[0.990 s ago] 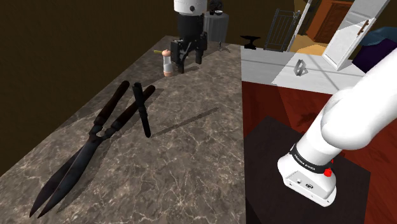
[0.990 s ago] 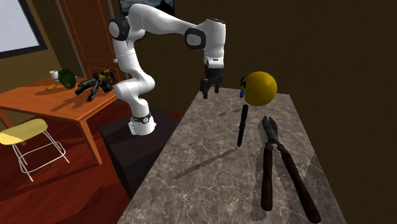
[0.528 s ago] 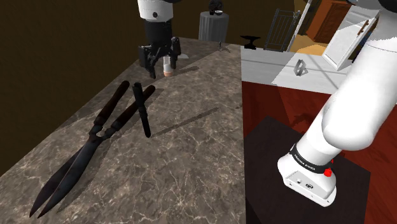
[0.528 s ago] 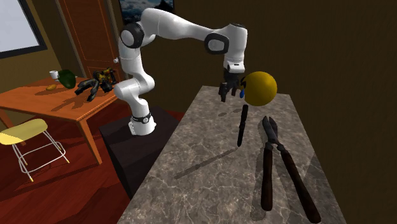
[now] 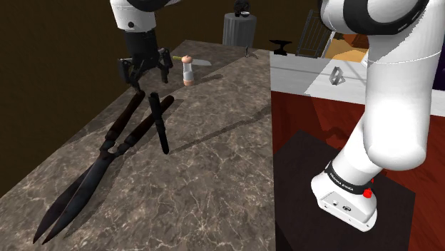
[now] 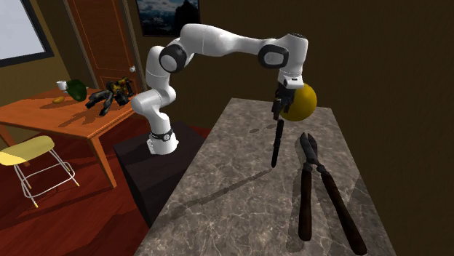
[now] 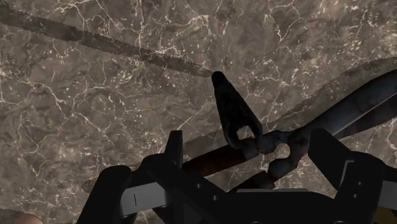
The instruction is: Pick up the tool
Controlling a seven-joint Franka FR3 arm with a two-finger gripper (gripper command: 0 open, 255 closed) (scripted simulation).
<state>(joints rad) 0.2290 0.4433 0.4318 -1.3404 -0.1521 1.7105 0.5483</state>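
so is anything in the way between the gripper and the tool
Nothing visible is. The open gripper hangs above one end of the slim black tool, with only air between them. The long shears sit close beside the tool, so the fingers might brush their handles on the way down.

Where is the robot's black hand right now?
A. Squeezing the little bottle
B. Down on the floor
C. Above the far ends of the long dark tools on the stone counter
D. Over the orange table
C: the gripper hangs over the counter, above the pivot end of the shears and the slim black tool, fingers apart and clasping nothing.
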